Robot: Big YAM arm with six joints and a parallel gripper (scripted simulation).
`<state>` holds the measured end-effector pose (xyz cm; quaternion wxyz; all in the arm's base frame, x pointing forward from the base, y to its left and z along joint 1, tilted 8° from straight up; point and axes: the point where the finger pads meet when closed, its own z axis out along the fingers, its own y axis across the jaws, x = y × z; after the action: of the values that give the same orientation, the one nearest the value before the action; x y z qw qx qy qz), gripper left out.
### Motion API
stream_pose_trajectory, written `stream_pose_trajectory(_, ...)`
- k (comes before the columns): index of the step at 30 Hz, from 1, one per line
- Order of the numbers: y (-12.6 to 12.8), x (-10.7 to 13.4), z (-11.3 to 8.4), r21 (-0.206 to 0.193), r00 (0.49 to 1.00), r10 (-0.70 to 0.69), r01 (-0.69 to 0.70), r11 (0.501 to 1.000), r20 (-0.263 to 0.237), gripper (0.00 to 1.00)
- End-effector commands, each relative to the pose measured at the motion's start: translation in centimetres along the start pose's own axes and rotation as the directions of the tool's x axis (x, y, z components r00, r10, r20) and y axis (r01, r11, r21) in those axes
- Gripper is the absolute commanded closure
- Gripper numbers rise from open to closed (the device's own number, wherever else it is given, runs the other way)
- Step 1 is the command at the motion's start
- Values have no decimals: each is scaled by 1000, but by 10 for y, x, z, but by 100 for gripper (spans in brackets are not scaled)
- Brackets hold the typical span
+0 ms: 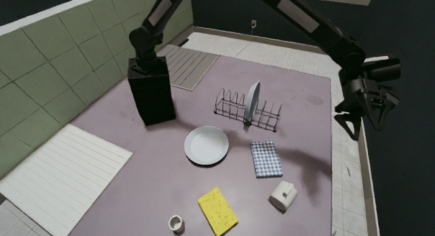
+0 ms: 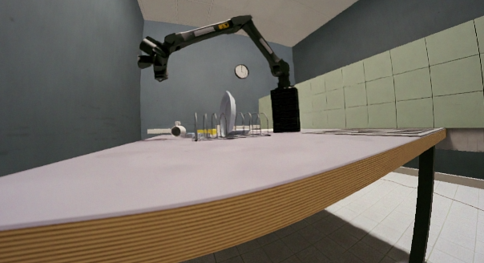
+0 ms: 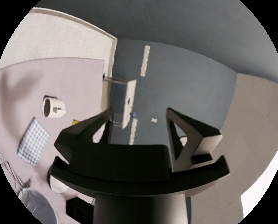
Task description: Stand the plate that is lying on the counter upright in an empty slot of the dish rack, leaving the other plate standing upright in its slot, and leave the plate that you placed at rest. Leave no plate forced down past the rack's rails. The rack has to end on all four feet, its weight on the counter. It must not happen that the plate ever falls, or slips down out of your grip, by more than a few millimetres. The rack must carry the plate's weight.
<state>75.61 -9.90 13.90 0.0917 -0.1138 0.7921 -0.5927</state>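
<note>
A white plate (image 1: 207, 144) lies flat on the purple counter, in front of the wire dish rack (image 1: 248, 109). A second white plate (image 1: 252, 100) stands upright in a slot near the rack's middle; it also shows in the exterior view (image 2: 227, 113). My gripper (image 1: 365, 127) hangs high in the air over the counter's right edge, far from both plates. Its fingers are open and empty; the wrist view shows nothing between them (image 3: 138, 131). The lying plate shows only as an edge at the lower left of the wrist view.
A blue checked cloth (image 1: 266, 159), a tipped white mug (image 1: 284, 196), a yellow sponge (image 1: 217, 211) and a small white cup (image 1: 176, 223) lie in front. The black arm base (image 1: 151, 93) stands at the back left. Ribbed mats lie at the left (image 1: 61, 175) and back (image 1: 189, 66).
</note>
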Motion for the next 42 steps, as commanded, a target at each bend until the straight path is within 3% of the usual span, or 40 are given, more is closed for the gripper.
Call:
stream_pose_trajectory(1, -9, -1, -2, 4, 1000, 15, -15, 1000, 3, 31)
stream_pose_trajectory(17, -9, -1, -2, 4, 1000, 15, -15, 1000, 3, 31)
stream_pose_trajectory(18, -20, -7, -4, 9, 999, 41, -41, 999, 11, 0)
stream_pose_trajectory(24, -23, 6, -4, -8, 999, 48, -48, 999, 3, 0)
stream_pose_trajectory(32, -7, 34, 0, -90, 991, 131, -133, 987, -32, 0)
stream_pose_trajectory(34, -7, 34, 0, -90, 991, 131, -133, 987, -32, 0)
stream_pose_trajectory(35, 20, 28, 0, -115, 991, 127, -130, 985, -34, 0)
stream_pose_trajectory(36, 5, 45, -4, -133, 985, 167, -171, 976, -45, 0)
stream_pose_trajectory(39, 11, 65, -1, -179, 972, 222, -234, 956, -81, 0)
stream_pose_trajectory(40, 24, 65, 2, -182, 975, 204, -217, 959, -87, 0)
stream_pose_trajectory(41, 18, 75, -2, -210, 963, 253, -268, 940, -96, 0)
stream_pose_trajectory(42, 18, 75, -2, -210, 963, 253, -268, 940, -96, 0)
